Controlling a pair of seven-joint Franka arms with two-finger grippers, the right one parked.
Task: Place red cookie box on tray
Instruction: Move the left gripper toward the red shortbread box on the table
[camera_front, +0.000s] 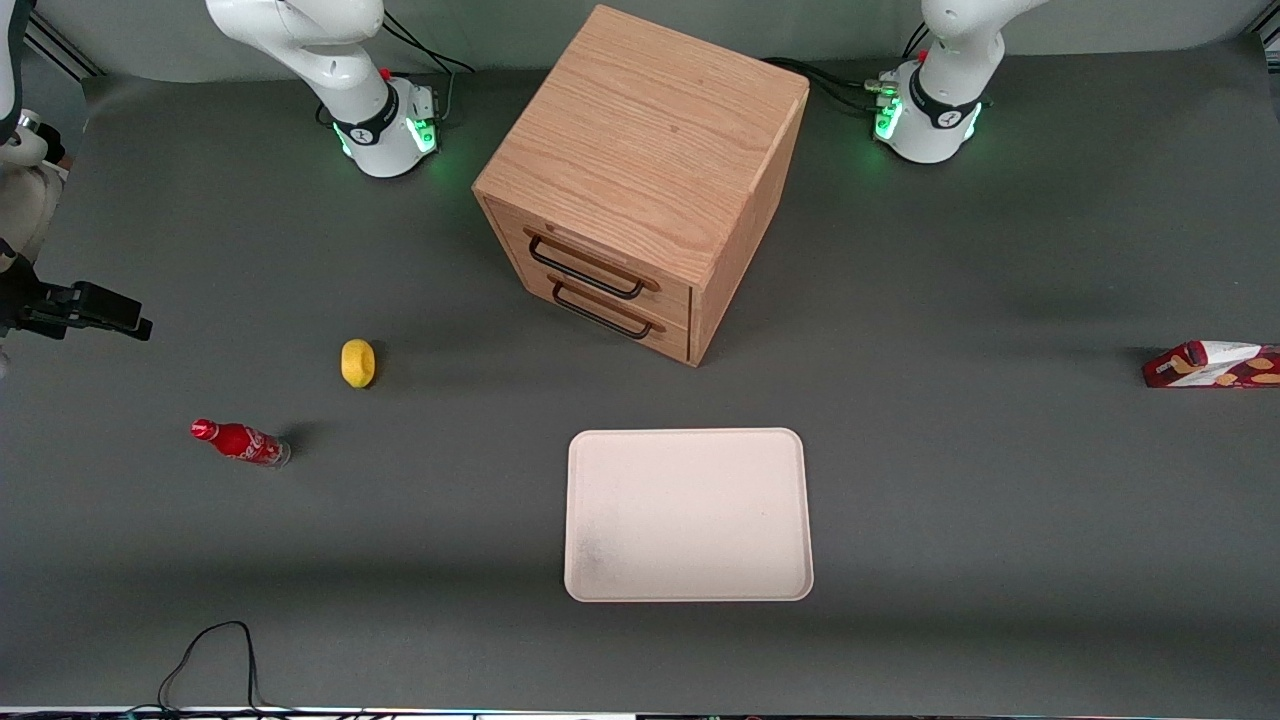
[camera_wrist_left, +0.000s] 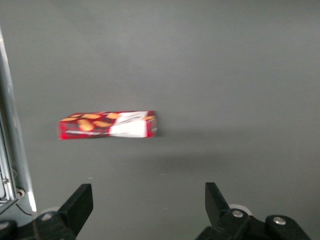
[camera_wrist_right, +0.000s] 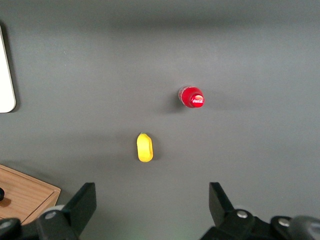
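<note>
The jaws of the left arm's gripper (camera_wrist_left: 148, 202) stand spread wide with nothing between them, hovering above the bare grey tabletop (camera_wrist_left: 240, 75) with the red cookie box (camera_wrist_left: 108, 125) lying flat a little way ahead of them, untouched. The box looks a light, stiff carton that could dent under hard pressure, so I judge the best hold is across its narrow width near the middle. The front view shows the box at the working arm's end, well apart from the empty tray (camera_front: 688, 515), while the gripper itself appears only in the left wrist view
</note>
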